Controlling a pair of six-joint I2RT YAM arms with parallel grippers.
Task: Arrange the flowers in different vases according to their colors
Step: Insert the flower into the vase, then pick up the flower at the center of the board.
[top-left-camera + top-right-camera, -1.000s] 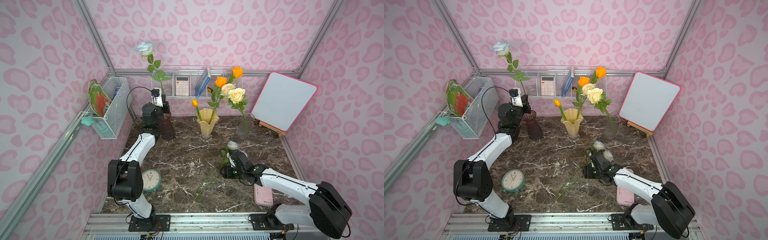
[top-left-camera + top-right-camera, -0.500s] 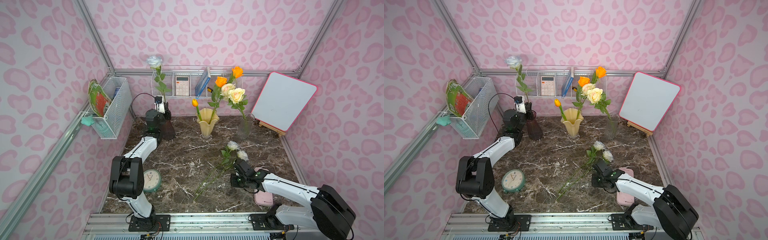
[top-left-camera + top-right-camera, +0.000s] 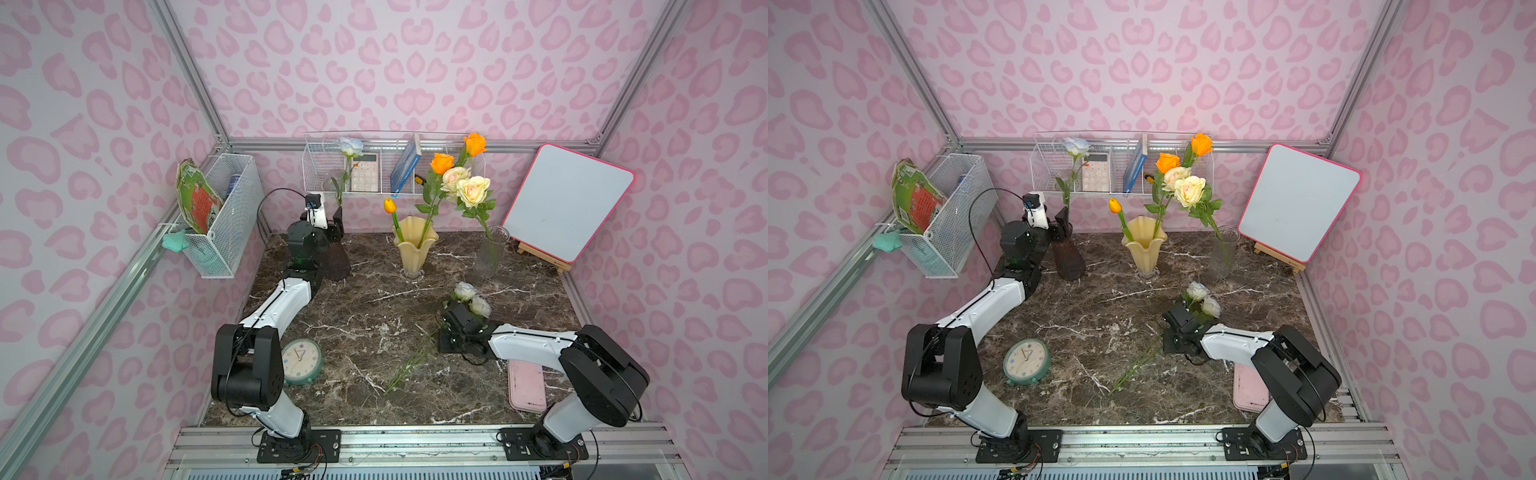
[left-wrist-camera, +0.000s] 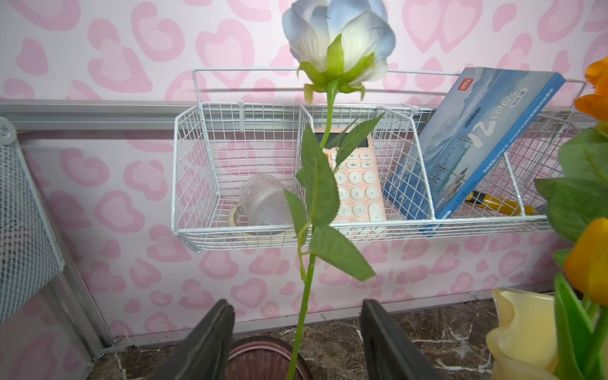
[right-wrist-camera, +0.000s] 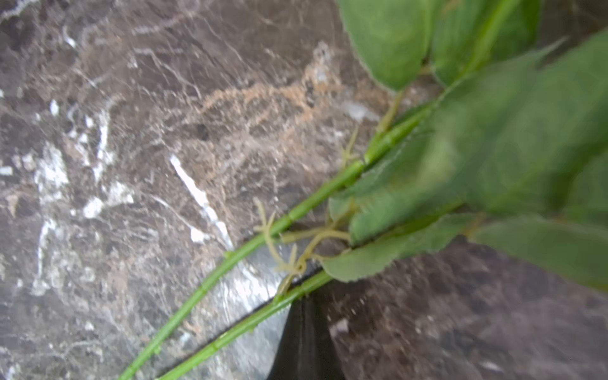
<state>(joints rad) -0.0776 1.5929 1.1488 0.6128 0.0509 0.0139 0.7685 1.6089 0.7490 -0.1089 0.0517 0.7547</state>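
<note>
Left gripper [image 4: 296, 309]: jaws wide, one finger on each side of the white-blue rose [image 4: 339, 33] stem, neither touching it. That rose stands upright in the purple vase [image 4: 260, 358], with its stem going down through the mouth. In both top views the purple vase [image 3: 337, 262] sits on the left-arm side of the yellow vase [image 3: 414, 249], apart from it and about level with it. The left gripper [image 3: 334, 222] hovers at the purple vase's neck.

Right gripper [image 5: 304, 306]: jaws closed into a single dark wedge, tip right against one green stem. Can't tell if the stem is actually pinched. Wrist view is blurred.

Two white roses [image 3: 464, 291] lie on the marble table [image 3: 365, 324] in front of the yellow vase, offset to its right-arm side. Their heads point toward the clear vase and their stems trail away from it. In a top view the right gripper [image 3: 1179, 320] sits on the leafy part just below the heads.

The yellow vase holds the orange tulip [image 3: 389, 205] and the two orange roses [image 3: 441, 163]. The clear vase [image 3: 490, 253] stands near the yellow vase on its right-arm side. The cream roses [image 3: 473, 191] rise above it and lean toward the orange ones.
</note>
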